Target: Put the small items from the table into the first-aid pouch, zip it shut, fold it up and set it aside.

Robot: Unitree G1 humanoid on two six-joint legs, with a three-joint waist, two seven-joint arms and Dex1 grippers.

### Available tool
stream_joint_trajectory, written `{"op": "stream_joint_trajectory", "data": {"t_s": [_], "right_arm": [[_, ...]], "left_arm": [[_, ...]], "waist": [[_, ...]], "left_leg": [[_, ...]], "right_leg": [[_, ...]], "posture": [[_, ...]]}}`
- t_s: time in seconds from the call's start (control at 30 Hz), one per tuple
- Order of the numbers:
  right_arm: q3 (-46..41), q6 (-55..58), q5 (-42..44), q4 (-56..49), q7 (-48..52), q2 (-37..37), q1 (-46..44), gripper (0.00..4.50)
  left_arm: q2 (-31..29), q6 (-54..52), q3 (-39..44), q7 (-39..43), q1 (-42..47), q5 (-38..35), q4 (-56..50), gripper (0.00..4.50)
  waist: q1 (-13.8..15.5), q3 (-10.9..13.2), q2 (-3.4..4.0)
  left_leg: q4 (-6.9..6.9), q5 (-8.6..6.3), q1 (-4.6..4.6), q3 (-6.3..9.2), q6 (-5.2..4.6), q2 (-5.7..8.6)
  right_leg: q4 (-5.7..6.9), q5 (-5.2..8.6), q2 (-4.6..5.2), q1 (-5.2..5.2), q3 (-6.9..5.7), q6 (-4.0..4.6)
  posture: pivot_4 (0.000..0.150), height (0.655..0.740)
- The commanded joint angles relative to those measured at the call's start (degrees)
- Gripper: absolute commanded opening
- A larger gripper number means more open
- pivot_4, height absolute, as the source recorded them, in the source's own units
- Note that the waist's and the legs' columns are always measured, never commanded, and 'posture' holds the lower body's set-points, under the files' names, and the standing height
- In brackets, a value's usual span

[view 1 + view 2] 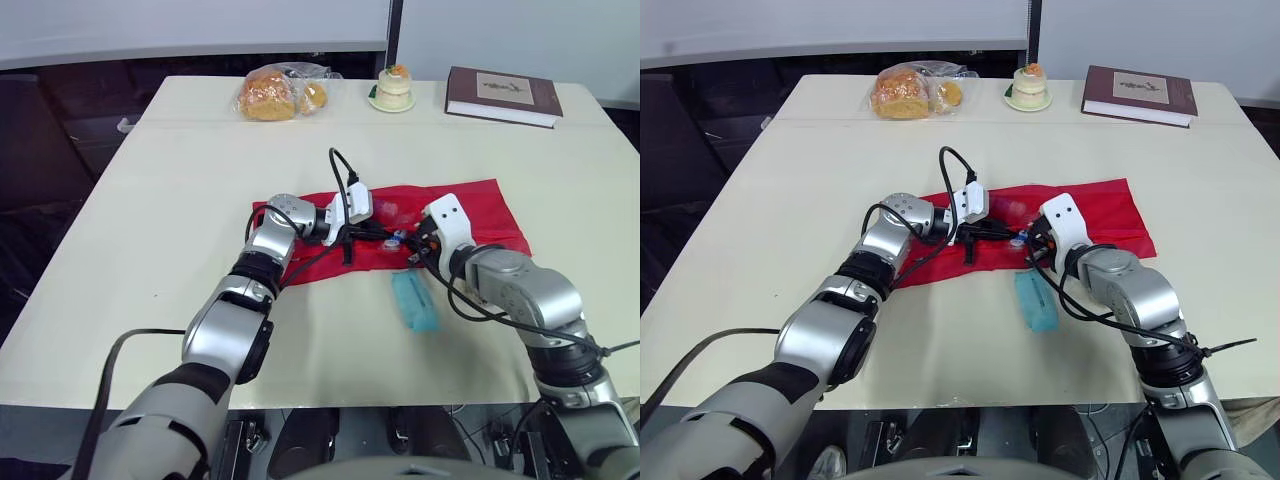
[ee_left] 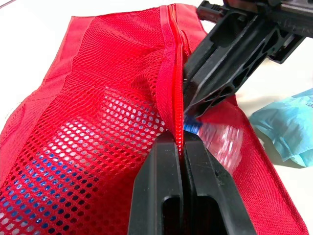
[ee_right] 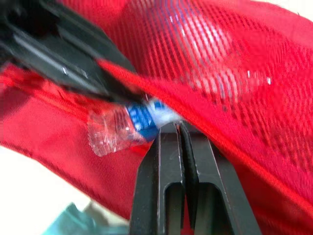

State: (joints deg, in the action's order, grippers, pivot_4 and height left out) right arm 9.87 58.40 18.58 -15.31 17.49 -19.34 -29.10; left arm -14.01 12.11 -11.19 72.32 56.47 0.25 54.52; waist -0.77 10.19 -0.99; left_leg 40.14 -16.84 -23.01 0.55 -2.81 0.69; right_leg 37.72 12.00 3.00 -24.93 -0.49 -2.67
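The red mesh first-aid pouch (image 1: 470,215) lies flat at the middle of the table. My left gripper (image 2: 181,139) is shut on the pouch's zipper edge (image 2: 172,73), holding it up. My right gripper (image 3: 180,126) meets it from the other side, shut on a small clear packet with a blue label (image 3: 132,122) at the pouch's opening. Small items show through the mesh (image 2: 112,112). A teal packet (image 1: 415,300) lies on the table just in front of the pouch, near my right wrist.
At the far edge of the table are a bag of bread (image 1: 275,95), a small cake on a plate (image 1: 393,88) and a dark red book (image 1: 503,97). The bare tabletop (image 1: 180,200) spreads to the left and in front.
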Motion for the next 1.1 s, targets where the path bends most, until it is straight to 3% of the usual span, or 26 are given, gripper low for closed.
{"op": "stream_joint_trajectory", "data": {"t_s": [0.03, 0.67, 1.1], "right_arm": [[0.9, -2.4, -1.1, 0.5, 0.4, 1.4, -2.3, 0.11], [1.2, -13.3, -7.6, 11.0, -0.7, 9.5, -3.4, 0.11], [-6.9, -11.3, 1.4, -15.2, 11.9, -5.3, 12.6, 0.11]], "left_arm": [[0.6, 0.8, 0.6, 0.7, 1.1, -1.1, -2.3, 0.0], [0.8, 0.6, 0.4, 1.3, 0.6, -1.5, -3.0, 0.0], [0.3, 2.1, 1.3, -1.9, 1.9, -0.8, 0.0, 0.0]], "waist": [[0.0, 0.0, 0.0], [-0.1, 0.0, 0.0], [0.1, 0.0, 0.0]], "left_leg": [[0.0, 0.0, 0.0, 0.0, 0.0, 0.0], [0.01, 0.01, 0.05, -0.04, 0.02, 0.0], [0.02, 0.01, 0.02, 0.02, 0.01, 0.03]], "right_leg": [[0.0, 0.0, 0.0, 0.0, 0.0, 0.0], [0.1, 0.0, -0.01, -0.01, 0.04, 0.01], [0.05, 0.0, 0.0, 0.01, 0.01, 0.0]], "posture": [[0.15, 0.7289], [0.15, 0.7289], [0.15, 0.7289]]}}
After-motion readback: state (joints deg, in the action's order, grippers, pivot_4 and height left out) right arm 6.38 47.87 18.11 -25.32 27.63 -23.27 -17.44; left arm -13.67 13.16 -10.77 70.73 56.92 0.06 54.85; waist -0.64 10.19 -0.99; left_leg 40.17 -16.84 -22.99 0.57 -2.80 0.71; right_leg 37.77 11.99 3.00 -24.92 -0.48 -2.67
